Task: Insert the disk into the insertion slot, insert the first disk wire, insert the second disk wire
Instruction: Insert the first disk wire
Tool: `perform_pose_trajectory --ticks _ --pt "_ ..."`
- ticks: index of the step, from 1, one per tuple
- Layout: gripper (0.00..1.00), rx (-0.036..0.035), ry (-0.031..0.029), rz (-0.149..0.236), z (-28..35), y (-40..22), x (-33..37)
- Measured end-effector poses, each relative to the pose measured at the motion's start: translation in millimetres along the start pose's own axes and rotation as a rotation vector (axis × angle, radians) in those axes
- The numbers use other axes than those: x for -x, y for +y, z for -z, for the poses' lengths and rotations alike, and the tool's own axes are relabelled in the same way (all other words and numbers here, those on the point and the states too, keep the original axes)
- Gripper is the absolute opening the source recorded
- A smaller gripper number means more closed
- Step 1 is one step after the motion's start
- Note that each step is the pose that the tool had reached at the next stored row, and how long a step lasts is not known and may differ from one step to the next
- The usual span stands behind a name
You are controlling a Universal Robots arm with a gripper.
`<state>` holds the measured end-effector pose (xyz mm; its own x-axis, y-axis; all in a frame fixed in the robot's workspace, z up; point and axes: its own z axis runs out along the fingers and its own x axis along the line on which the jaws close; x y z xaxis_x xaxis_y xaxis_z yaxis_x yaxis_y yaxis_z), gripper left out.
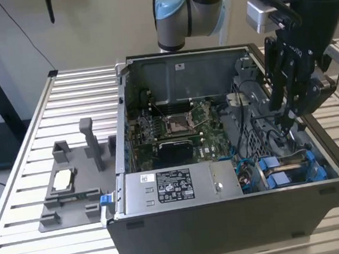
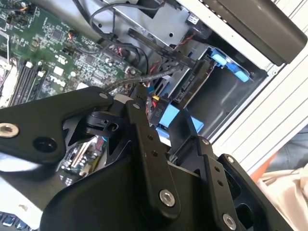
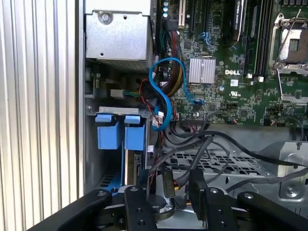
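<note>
Open on a slatted metal table (image 1: pixel 77 100): the computer case (image 1: pixel 227 229). Right beside the case, off its side toward the exterior view's left, a grey plastic holder (image 1: pixel 74 199) with a small square chip (image 1: pixel 63 180) lying on it. Inside the case, flat against its floor, a green circuit board (image 1: pixel 209 138) with a bare square socket (image 1: pixel 175 124) near its middle. Along the case's near wall, a silver box (image 1: pixel 175 186) bearing a black-and-white label. Just beside that box's end, inside the case, a loop of blue cable (image 3: pixel 161 96) among red wires (image 3: pixel 143 89). Above the case's back wall, the arm (image 1: pixel 188 11), bent across toward the exterior view's right. Below it, the claw (image 1: pixel 287 118), low inside the case by its wall on the exterior view's right, over a perforated metal plate (image 3: pixel 216 163) and a tangle of black cables (image 3: pixel 211 142). Hangs just beside the slot (image 2: pixel 231 101), near a black plug (image 2: pixel 156 111). Open, not grasping that plug. Occupies the case's near corner on the exterior view's right, that slot, a grey cage. Seated in it, the disk (image 1: pixel 288 166), thin edge showing between bright blue ends of its frame; in the first wrist view, two blue tabs (image 3: pixel 120 132) side by side at the cage's mouth.
</note>
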<state>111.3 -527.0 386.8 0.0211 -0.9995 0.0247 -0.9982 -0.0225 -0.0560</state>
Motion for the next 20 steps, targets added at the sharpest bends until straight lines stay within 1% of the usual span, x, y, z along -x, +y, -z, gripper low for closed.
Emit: perform_pose_trajectory --ticks 2,4,6,17,18,19,20 --pt "0.47 0.0002 0.0063 0.000 1.0 -0.1 0.5" --pt "0.47 0.0003 0.0101 0.001 2.1 -0.1 0.8" --pt "0.47 0.0002 0.0119 0.001 2.0 -0.1 0.8" --pt "0.47 0.0003 0.0173 0.001 2.0 -0.1 0.9" --pt "0.44 0.0004 0.0179 0.001 2.1 -0.1 0.9" --pt "0.38 0.0004 0.0183 0.001 2.1 -0.1 0.9" --pt "0.38 0.0004 0.0188 0.001 2.1 -0.1 0.9"
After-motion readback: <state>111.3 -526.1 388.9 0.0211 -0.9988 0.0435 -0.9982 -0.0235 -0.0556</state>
